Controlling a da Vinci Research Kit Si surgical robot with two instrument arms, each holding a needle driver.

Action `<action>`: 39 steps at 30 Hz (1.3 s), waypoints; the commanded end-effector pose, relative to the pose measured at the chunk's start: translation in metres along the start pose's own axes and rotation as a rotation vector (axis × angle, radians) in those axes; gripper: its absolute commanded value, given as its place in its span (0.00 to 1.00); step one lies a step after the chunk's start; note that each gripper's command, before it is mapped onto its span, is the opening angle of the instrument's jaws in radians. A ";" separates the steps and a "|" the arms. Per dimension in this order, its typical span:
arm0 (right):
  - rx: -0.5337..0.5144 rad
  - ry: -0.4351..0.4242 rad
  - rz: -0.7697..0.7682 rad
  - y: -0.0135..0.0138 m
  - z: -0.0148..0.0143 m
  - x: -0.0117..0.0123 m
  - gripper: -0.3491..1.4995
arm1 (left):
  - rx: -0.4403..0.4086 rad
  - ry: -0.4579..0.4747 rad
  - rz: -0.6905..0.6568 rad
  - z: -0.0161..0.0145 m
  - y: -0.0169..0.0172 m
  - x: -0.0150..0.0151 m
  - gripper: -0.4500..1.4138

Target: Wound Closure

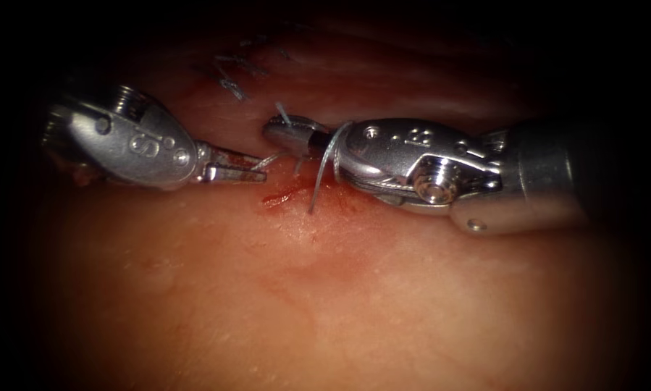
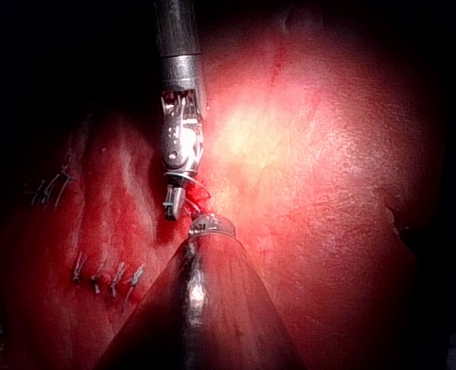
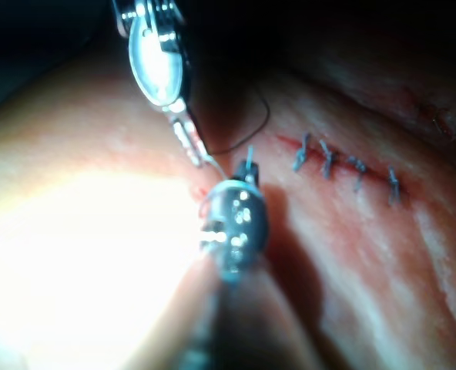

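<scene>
Tissue (image 1: 339,304) lies nearest; left fingers (image 1: 231,172) pinch thread (image 1: 318,185) looped round the right tool (image 1: 296,134), grip unclear, so snagging risks fraying it.

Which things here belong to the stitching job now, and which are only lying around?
In use:
- left gripper, shut on the thread
- right gripper, thread looped around it
- tissue

Lying about:
- finished stitches
- cut thread ends
- red fluid
</scene>
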 end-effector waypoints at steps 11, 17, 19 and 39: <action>0.002 0.012 -0.030 -0.0024 -0.0014 -0.0010 0.00 | -0.020 -0.029 -0.080 0.0017 -0.0059 -0.0047 0.00; 0.002 0.013 -0.039 -0.0029 -0.0014 -0.0014 0.00 | -0.020 -0.045 -0.097 0.0030 -0.0094 -0.0060 0.00; 0.003 0.013 -0.041 -0.0030 -0.0015 -0.0015 0.00 | -0.021 -0.048 -0.097 0.0033 -0.0102 -0.0062 0.00; 0.019 0.002 -0.053 -0.0050 -0.0045 -0.0025 0.00 | 0.005 -0.067 -0.151 0.0042 -0.0183 -0.0092 0.00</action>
